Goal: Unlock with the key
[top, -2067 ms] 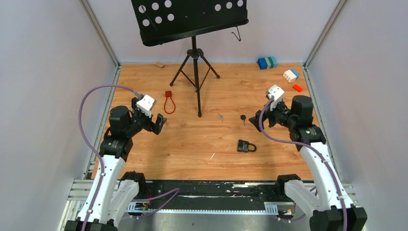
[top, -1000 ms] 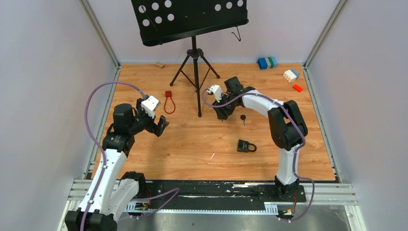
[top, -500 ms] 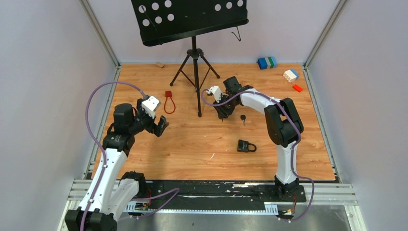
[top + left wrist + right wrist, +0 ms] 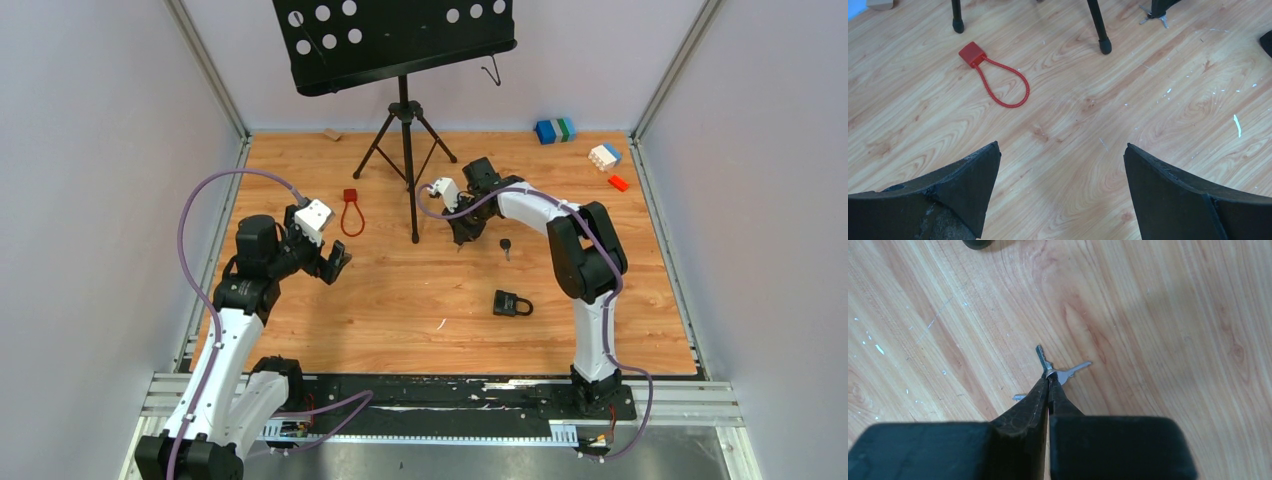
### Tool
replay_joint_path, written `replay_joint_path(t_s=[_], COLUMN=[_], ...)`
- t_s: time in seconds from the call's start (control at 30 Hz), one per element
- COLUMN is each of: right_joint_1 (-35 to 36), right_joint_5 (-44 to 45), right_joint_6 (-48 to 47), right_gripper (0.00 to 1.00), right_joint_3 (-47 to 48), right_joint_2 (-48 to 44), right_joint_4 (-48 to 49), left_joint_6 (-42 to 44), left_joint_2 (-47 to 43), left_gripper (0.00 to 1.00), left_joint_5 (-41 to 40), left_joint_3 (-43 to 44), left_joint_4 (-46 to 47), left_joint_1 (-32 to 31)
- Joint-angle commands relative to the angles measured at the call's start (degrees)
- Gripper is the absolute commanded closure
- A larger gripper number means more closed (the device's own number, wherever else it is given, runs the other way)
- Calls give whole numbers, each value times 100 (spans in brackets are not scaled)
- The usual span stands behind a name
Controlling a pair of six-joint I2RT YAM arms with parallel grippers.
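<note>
Jaws of the right gripper (image 4: 1048, 382) are pinching together on the silver key bunch (image 4: 1064, 373), mid-frame in the wrist view, blades fanning beyond the tips. Left gripper (image 4: 1060, 150) is hanging spread wide, holding nothing. Padlock (image 4: 511, 303) is lying lower right of that bunch in the top view, shackle seemingly pointing right, nearer the right arm.

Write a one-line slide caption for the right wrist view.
The black right gripper, shut, pinches a small bunch of silver metal keys on the light wooden tabletop.
</note>
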Motion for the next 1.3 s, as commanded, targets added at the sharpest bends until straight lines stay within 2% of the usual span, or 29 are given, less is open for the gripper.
replay_joint_path(t_s=[0.0, 0.17, 0.33, 0.53, 0.63, 0.73, 0.87, 1.0, 1.13, 1.27], right_joint_1=[-11, -7, -10, -9, 12, 70, 213, 398, 541, 699], right_joint_5=[-89, -501, -1318, -2213, -2805, -3110, -3339, -3510, -3719, -3803], right_joint_6=[-79, -114, -54, 107, 25, -202, -488, -765, -966, -1145], right_gripper=[100, 100, 100, 100, 100, 100, 100, 100, 100, 100], right_joint_3=[237, 210, 44, -153, -182, -77, -110, -310, -441, -459], right_joint_2=[-78, -745, -1829, -2958, -3410, -3641, -3833, -3919, -3847, -3743], right_joint_4=[-120, -427, -709, -763, -850, -1197, -1530, -1731, -1929, -2079], left_joint_6=[100, 9, 57, 179, 67, 46, 289, 1067, 2605, 3718], left_joint_2=[-35, 60, 464, 1197, 1451, 1650, 1899, 1966, 1978, 1981], left_gripper=[0, 1, 8, 14, 16, 18, 23, 30, 34, 35], left_joint_5=[173, 570, 1328, 1557, 1874, 2088, 2327, 2429, 2196, 2105], left_joint_3=[94, 163, 386, 1071, 1265, 1421, 1808, 2049, 2364, 2586], left_joint_4=[124, 375, 736, 894, 1319, 1684, 1543, 1018, 11, -837], left_joint_1=[-11, -10, -221, -1187, -1530, -1862, -2233, -2541, -2834, -2997])
